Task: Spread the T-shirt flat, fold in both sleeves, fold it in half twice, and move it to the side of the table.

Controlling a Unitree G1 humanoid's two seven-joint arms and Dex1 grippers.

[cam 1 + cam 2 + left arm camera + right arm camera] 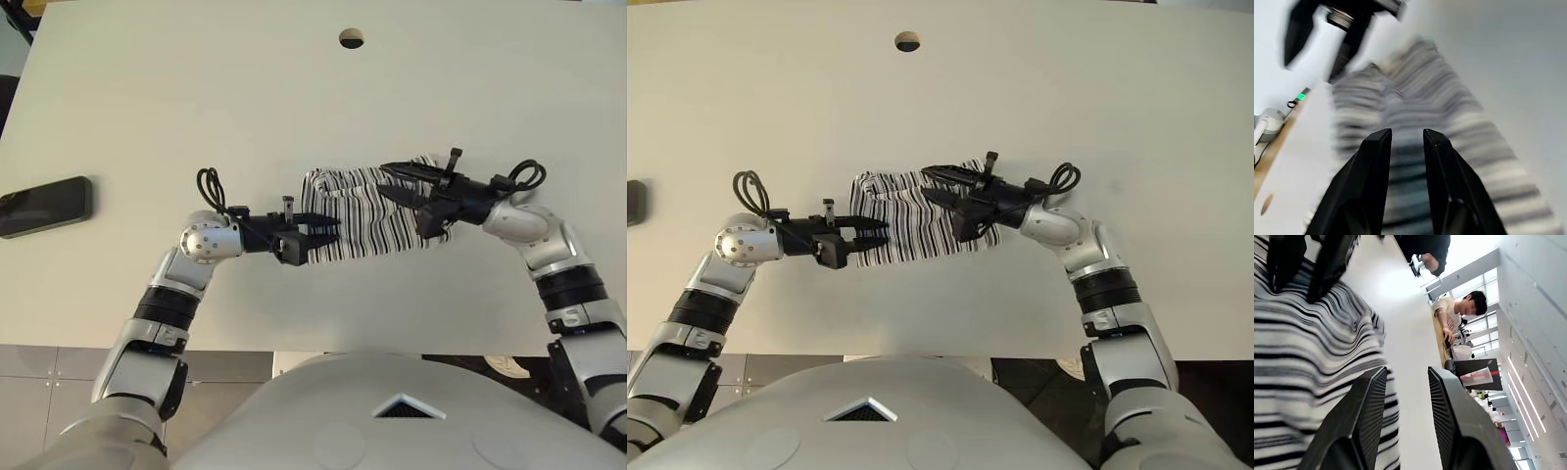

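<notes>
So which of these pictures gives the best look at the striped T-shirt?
The left eye view: nearly the whole T-shirt shows there, with its outline, lying on the table. The right eye view shows much the same. Both wrist views sit close to it and catch part of its stripes, not its outline.

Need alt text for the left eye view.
A folded striped T-shirt lies in the middle of the table, the left gripper at its left edge and the right gripper over its far right corner, jaws of both open. A phone lies far left.
</notes>
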